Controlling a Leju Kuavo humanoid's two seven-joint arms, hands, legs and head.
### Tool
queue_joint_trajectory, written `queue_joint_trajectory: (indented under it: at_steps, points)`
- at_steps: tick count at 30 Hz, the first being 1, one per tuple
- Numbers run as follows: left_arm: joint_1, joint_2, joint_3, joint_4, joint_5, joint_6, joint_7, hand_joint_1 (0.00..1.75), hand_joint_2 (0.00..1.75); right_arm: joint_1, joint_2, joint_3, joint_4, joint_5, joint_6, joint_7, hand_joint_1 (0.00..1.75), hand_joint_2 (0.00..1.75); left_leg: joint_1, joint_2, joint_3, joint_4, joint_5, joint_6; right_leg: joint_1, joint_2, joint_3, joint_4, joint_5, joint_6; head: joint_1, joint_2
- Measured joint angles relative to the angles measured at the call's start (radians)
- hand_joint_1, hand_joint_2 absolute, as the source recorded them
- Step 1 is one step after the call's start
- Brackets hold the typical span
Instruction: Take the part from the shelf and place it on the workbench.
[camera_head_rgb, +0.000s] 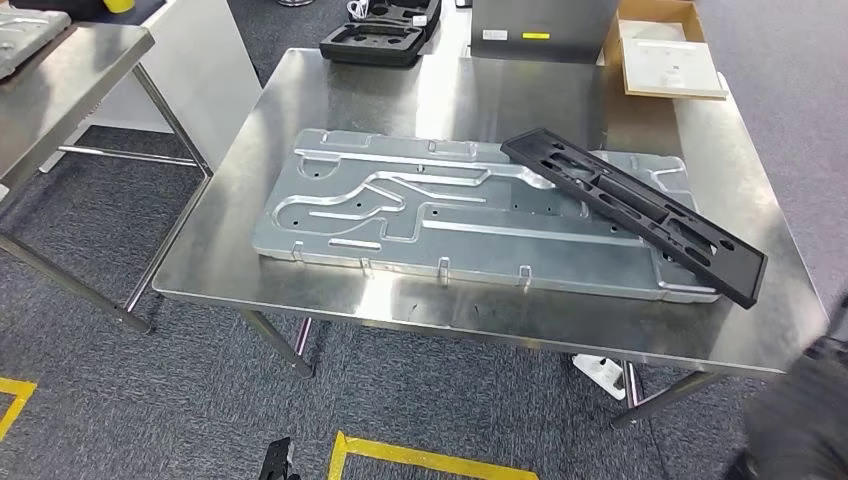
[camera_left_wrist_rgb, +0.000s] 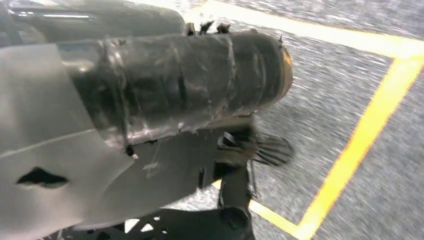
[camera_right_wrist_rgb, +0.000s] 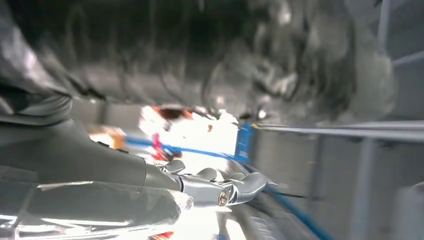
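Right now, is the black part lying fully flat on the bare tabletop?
No. In the head view the black part lies diagonally across the large grey metal panel on the steel table, not on bare tabletop.

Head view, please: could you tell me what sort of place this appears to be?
Likely a factory or assembly workshop: a steel workbench carrying a stamped metal panel and black part, with yellow floor tape.

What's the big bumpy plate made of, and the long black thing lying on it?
The big plate looks like bare metal, maybe aluminium: dull silver-grey with raised pressed channels. The long black part looks like matte plastic or painted metal, since it gives no shine; I cannot tell which. The workbench under them looks like brushed steel, shiny with streaky reflections.
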Motion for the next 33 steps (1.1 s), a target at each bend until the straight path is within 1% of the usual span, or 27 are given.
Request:
queue_joint_trajectory:
  at_steps: [2,4,5,6,7,9,10,11,12,13,14,16,17,19,20,21,22,24,25,26,27,28,29,30,31,32,33]
  points:
    - [-0.002,-0.01,0.002,0.0,0.005,0.023,0.024,0.0,0.0,0.017,0.042,-0.034,0.074,-0.126,0.0,-0.067,0.0,0.0,-0.005,-0.002,0.06,-0.103,-0.026,0.008,-0.002,0.0,0.0,-0.008,0.02,0.01,0.0,0.0]
    - [-0.004,-0.02,0.003,0.0,-0.003,0.041,0.045,0.0,0.0,0.021,0.069,-0.058,0.178,-0.177,0.0,-0.09,0.0,0.0,-0.005,0.0,0.058,-0.124,-0.007,0.018,-0.003,0.001,-0.002,-0.021,0.039,0.021,0.0,0.0]
    - [-0.005,-0.027,0.003,0.001,-0.011,0.049,0.051,0.0,0.0,0.022,0.081,-0.072,0.246,-0.18,0.0,-0.095,0.0,0.0,-0.005,0.001,0.051,-0.131,0.009,0.025,-0.001,0.002,-0.007,-0.019,0.03,0.026,0.002,0.0]
    - [-0.007,-0.033,0.003,0.001,-0.018,0.054,0.055,0.0,0.0,0.023,0.092,-0.088,0.317,-0.176,0.0,-0.103,0.0,0.0,-0.003,0.003,0.039,-0.137,0.026,0.033,-0.001,0.003,-0.016,-0.001,0.001,0.03,0.005,0.0]
    - [-0.009,-0.04,0.003,0.001,-0.026,0.058,0.056,0.0,0.0,0.024,0.101,-0.107,0.384,-0.172,0.0,-0.115,0.0,0.0,-0.003,0.003,0.025,-0.138,0.041,0.041,-0.001,0.004,-0.03,0.042,-0.048,0.033,0.009,0.0]
    - [-0.011,-0.049,0.003,0.001,-0.034,0.061,0.057,0.0,0.0,0.023,0.121,-0.149,0.498,-0.172,0.0,-0.153,0.0,0.0,-0.005,0.002,-0.013,-0.127,0.063,0.048,-0.003,0.005,-0.061,0.169,-0.141,0.037,0.011,0.0]
    - [-0.011,-0.053,0.003,0.002,-0.036,0.061,0.057,0.0,0.0,0.022,0.131,-0.171,0.554,-0.173,0.0,-0.165,0.0,0.0,-0.006,0.002,-0.034,-0.118,0.071,0.048,-0.002,0.005,-0.069,0.229,-0.156,0.039,0.011,0.0]
    - [-0.01,-0.054,0.003,0.002,-0.037,0.061,0.057,0.0,0.0,0.021,0.142,-0.191,0.612,-0.174,0.0,-0.164,0.0,0.0,-0.006,0.003,-0.053,-0.109,0.078,0.047,-0.003,0.005,-0.067,0.264,-0.145,0.04,0.011,0.0]
    - [-0.01,-0.056,0.003,0.002,-0.039,0.061,0.056,0.0,0.0,0.021,0.152,-0.208,0.671,-0.178,0.0,-0.148,0.0,0.0,-0.006,0.003,-0.073,-0.098,0.083,0.045,-0.005,0.005,-0.048,0.264,-0.117,0.041,0.011,0.0]
    - [-0.01,-0.058,0.003,0.002,-0.042,0.061,0.055,0.0,0.0,0.019,0.162,-0.223,0.73,-0.188,0.0,-0.129,0.0,0.0,-0.005,0.004,-0.093,-0.085,0.088,0.043,-0.007,0.005,-0.01,0.229,-0.088,0.042,0.011,0.0]
    - [-0.01,-0.06,0.003,0.002,-0.045,0.061,0.052,0.0,0.0,0.016,0.169,-0.236,0.788,-0.21,0.0,-0.113,0.0,0.0,-0.006,0.005,-0.111,-0.072,0.092,0.039,-0.009,0.004,0.035,0.169,-0.081,0.041,0.011,0.0]
    - [-0.01,-0.064,0.003,0.002,-0.049,0.055,0.044,0.0,0.0,0.002,0.18,-0.256,0.92,-0.293,0.012,-0.115,0.0,0.0,-0.007,0.006,-0.136,-0.05,0.099,0.031,-0.005,0.004,0.114,0.045,-0.106,0.036,0.01,0.0]
    - [-0.01,-0.066,0.003,0.002,-0.05,0.049,0.04,0.0,0.0,-0.005,0.186,-0.263,0.998,-0.346,0.024,-0.124,0.0,0.0,-0.007,0.006,-0.142,-0.045,0.104,0.026,-0.001,0.004,0.129,0.012,-0.122,0.032,0.01,0.0]
    - [-0.007,-0.067,0.003,0.002,-0.051,0.034,0.037,0.0,0.0,-0.007,0.197,-0.27,1.154,-0.426,0.056,-0.132,0.0,0.0,-0.004,0.004,-0.149,-0.042,0.115,0.015,0.003,0.003,0.128,-0.003,-0.117,0.021,0.008,0.0]
    - [-0.005,-0.068,0.003,0.002,-0.054,0.025,0.039,0.0,0.0,-0.005,0.204,-0.271,1.22,-0.441,0.074,-0.115,0.0,0.0,-0.002,0.003,-0.155,-0.036,0.108,0.009,0.003,0.001,0.122,-0.005,-0.109,0.015,0.009,0.0]
    - [-0.003,-0.068,0.003,0.002,-0.058,0.017,0.044,0.0,0.0,-0.002,0.21,-0.271,1.278,-0.447,0.094,-0.086,0.0,0.0,-0.001,0.002,-0.166,-0.018,0.084,0.003,0.001,-0.001,0.113,-0.005,-0.1,0.008,0.008,0.0]
    - [-0.002,-0.069,0.003,0.002,-0.064,0.008,0.051,0.0,0.0,-0.001,0.217,-0.271,1.331,-0.45,0.117,-0.045,0.0,0.0,0.001,0.003,-0.182,0.018,0.042,-0.003,0.0,-0.002,0.101,-0.005,-0.09,0.002,0.006,0.0]
    - [-0.003,-0.069,0.003,0.002,-0.074,-0.008,0.065,0.0,0.0,-0.003,0.228,-0.271,1.419,-0.453,0.163,0.044,0.0,0.0,0.004,0.004,-0.215,0.146,-0.062,-0.012,0.0,-0.003,0.074,-0.002,-0.071,-0.004,0.002,0.0]
    - [-0.004,-0.069,0.002,0.002,-0.078,-0.014,0.071,0.0,0.0,-0.006,0.231,-0.271,1.459,-0.453,0.18,0.081,0.0,0.0,0.005,0.004,-0.223,0.21,-0.091,-0.014,0.002,-0.004,0.059,0.001,-0.061,-0.005,0.002,0.0]
    - [-0.004,-0.069,0.002,0.002,-0.082,-0.021,0.078,0.0,0.0,-0.008,0.234,-0.271,1.497,-0.455,0.196,0.113,0.0,0.0,0.005,0.004,-0.22,0.25,-0.096,-0.014,0.003,-0.005,0.044,0.004,-0.052,-0.005,0.002,0.0]
    - [-0.004,-0.069,0.001,0.002,-0.086,-0.034,0.089,0.0,0.0,-0.012,0.237,-0.271,1.535,-0.459,0.216,0.144,0.0,0.0,0.005,0.004,-0.201,0.255,-0.077,-0.012,0.004,-0.006,0.031,0.007,-0.044,-0.005,0.002,0.0]
    - [-0.004,-0.069,-0.001,0.002,-0.095,-0.056,0.106,0.0,0.0,-0.017,0.24,-0.271,1.575,-0.467,0.246,0.183,0.0,0.0,0.005,0.003,-0.165,0.227,-0.047,-0.009,0.005,-0.006,0.018,0.009,-0.035,-0.004,0.002,0.0]
    - [-0.004,-0.068,-0.005,0.002,-0.11,-0.088,0.131,0.0,0.0,-0.02,0.244,-0.271,1.612,-0.479,0.283,0.222,0.0,0.0,0.004,0.003,-0.115,0.169,-0.02,-0.005,0.005,-0.005,0.008,0.011,-0.027,-0.004,0.002,0.0]
    - [-0.005,-0.066,-0.011,0.002,-0.129,-0.125,0.157,0.0,0.0,-0.023,0.248,-0.271,1.647,-0.494,0.323,0.257,0.0,0.0,0.003,0.002,-0.056,0.091,-0.011,0.0,0.006,-0.004,-0.001,0.013,-0.018,-0.002,0.002,0.0]
    - [-0.007,-0.064,-0.019,0.002,-0.152,-0.159,0.182,0.0,0.0,-0.024,0.254,-0.271,1.677,-0.51,0.356,0.281,0.0,0.0,0.0,0.001,-0.001,0.009,-0.017,0.003,0.007,-0.002,-0.007,0.013,-0.009,0.001,0.002,0.0]
    - [-0.009,-0.062,-0.029,0.002,-0.173,-0.184,0.202,0.0,0.0,-0.026,0.259,-0.272,1.701,-0.525,0.377,0.292,0.0,0.0,-0.003,0.0,0.035,-0.05,-0.027,0.007,0.006,-0.001,-0.01,0.01,0.002,0.005,0.002,0.0]
    - [-0.011,-0.061,-0.041,0.002,-0.192,-0.2,0.216,0.0,0.0,-0.027,0.265,-0.273,1.722,-0.539,0.388,0.294,0.0,0.0,-0.006,0.0,0.053,-0.086,-0.036,0.011,0.005,0.0,-0.012,0.005,0.014,0.01,0.001,0.0]
